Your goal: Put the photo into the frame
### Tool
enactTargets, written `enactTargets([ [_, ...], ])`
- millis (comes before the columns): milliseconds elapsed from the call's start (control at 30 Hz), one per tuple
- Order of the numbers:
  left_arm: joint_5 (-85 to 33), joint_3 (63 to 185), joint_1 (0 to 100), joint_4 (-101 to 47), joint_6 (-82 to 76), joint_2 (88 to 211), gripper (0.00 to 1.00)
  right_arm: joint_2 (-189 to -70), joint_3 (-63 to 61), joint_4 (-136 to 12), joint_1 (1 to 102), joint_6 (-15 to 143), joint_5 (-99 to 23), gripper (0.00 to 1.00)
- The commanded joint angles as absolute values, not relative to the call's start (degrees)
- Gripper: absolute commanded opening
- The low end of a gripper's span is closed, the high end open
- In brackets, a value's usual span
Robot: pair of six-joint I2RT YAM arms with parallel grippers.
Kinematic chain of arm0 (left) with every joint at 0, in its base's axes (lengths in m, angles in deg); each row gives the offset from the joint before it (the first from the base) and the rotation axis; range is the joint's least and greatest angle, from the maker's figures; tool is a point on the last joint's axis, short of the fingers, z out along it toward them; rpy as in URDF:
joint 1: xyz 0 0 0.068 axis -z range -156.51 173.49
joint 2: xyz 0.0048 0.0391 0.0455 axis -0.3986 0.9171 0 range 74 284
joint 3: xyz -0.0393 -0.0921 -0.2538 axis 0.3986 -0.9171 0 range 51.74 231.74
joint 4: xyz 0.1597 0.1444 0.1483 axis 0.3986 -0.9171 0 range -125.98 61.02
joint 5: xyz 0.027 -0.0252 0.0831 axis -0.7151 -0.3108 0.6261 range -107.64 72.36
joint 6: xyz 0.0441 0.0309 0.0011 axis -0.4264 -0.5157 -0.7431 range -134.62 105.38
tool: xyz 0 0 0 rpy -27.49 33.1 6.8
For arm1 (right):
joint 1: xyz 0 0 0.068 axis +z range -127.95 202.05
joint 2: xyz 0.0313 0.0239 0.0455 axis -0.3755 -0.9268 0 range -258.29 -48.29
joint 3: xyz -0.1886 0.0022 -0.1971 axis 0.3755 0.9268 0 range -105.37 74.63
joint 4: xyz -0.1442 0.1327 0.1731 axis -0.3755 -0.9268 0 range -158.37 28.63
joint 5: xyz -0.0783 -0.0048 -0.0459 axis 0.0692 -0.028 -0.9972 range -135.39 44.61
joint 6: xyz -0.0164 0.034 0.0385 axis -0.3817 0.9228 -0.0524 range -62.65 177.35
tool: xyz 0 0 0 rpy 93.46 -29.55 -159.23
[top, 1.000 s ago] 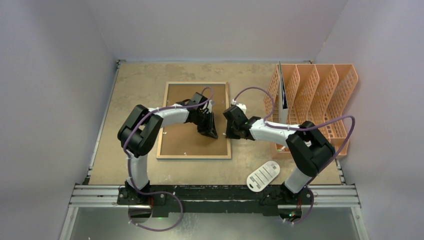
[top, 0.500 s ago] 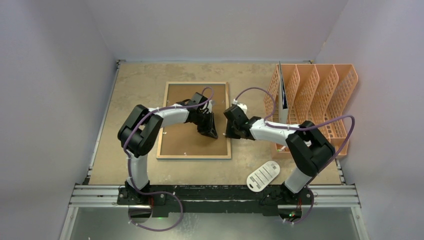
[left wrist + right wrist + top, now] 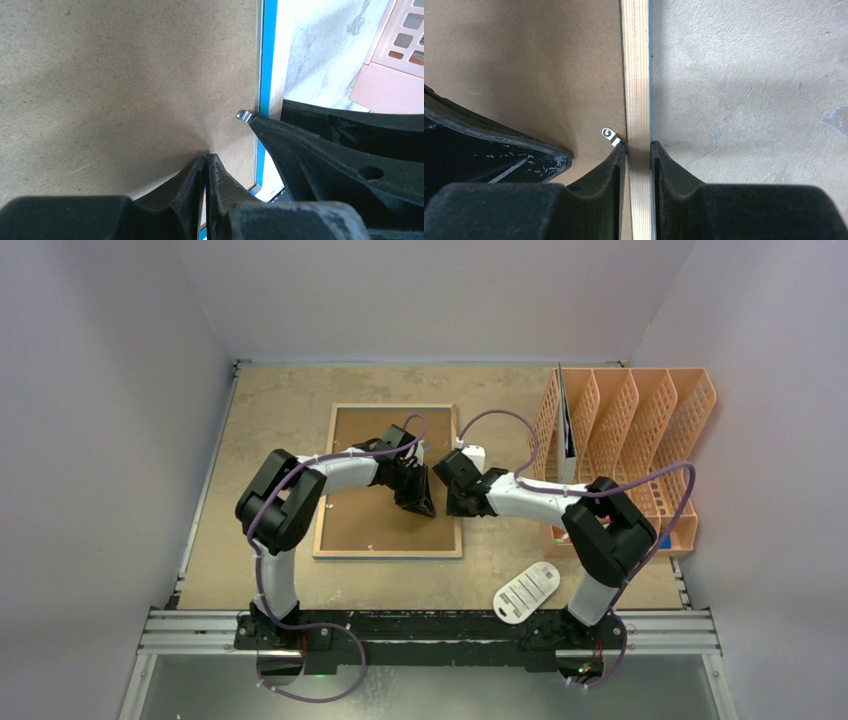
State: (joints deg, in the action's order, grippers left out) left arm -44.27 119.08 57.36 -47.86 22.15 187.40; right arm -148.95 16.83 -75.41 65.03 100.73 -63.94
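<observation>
1. Top view: the frame (image 3: 322, 490) lay back-up in the middle of the table (image 3: 280, 410), with the brown backing board (image 3: 360, 450) sitting inside it.
   - Over the last second the right arm swung its wrist to the left, and its elbow drew in the same way. That tilted the right gripper (image 3: 455, 505) while its fingertips stayed at the frame's right rail.
   - The left gripper (image 3: 425, 505) had not moved and stayed on the right part of the board. Neither frame nor board had shifted.
   - The orange file organizer (image 3: 640, 440) stood at the right, with a thin sheet (image 3: 565, 420) upright in its leftmost slot. I could not tell what that sheet was.
   - The photo showed in no view, and whether it already lay under the board could not be told.

2. Left wrist view: the left fingers (image 3: 192, 175) were pressed together on nothing, with their tips down on the board.
   - Just to the right, one right finger's tip met a small metal tab (image 3: 243, 115) at the frame's blue edge.

3. Right wrist view: the right fingers (image 3: 664, 165) straddled the light wood rail, one on each side, and were closed on it.
   - The inner finger touched the tab, which angled out over the board.
   - The right gripper appeared to be in place to work that tab while the left held the board flat.
   - Whether that meant locking the board in or freeing it could not be judged with the photo unseen.
</observation>
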Motion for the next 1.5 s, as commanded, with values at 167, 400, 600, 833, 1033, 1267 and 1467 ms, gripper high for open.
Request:
enactTargets([
  [167, -27.1, 112.9, 59.5, -53.1, 16.0, 199.2, 0.1, -158.0, 20.6, -71.5, 68.2, 105.8, -84.3, 0.0],
  [400, -26.4, 112.7, 59.5, -52.8, 16.1, 198.3, 0.1, -147.8, 22.3, -66.7, 67.3, 105.1, -77.5, 0.03],
  [600, -27.6, 112.5, 59.5, -51.7, 16.6, 197.8, 0.1, -140.2, 25.0, -59.8, 64.7, 98.4, -66.2, 0.41],
  [833, -27.7, 112.3, 59.5, -51.6, 16.5, 197.9, 0.11, -141.8, 24.8, -59.3, 63.7, 97.6, -61.2, 0.41],
  [1033, -27.7, 112.3, 59.5, -51.7, 16.5, 198.0, 0.11, -144.2, 23.8, -61.1, 63.5, 96.5, -58.1, 0.41],
  [1267, -27.4, 112.4, 59.5, -51.8, 16.6, 198.0, 0.11, -143.1, 23.9, -66.1, 62.3, 96.8, -57.6, 0.4],
  [1467, -27.4, 112.6, 59.5, -51.9, 16.6, 198.3, 0.11, -143.2, 24.2, -65.7, 61.5, 96.5, -55.6, 0.29],
])
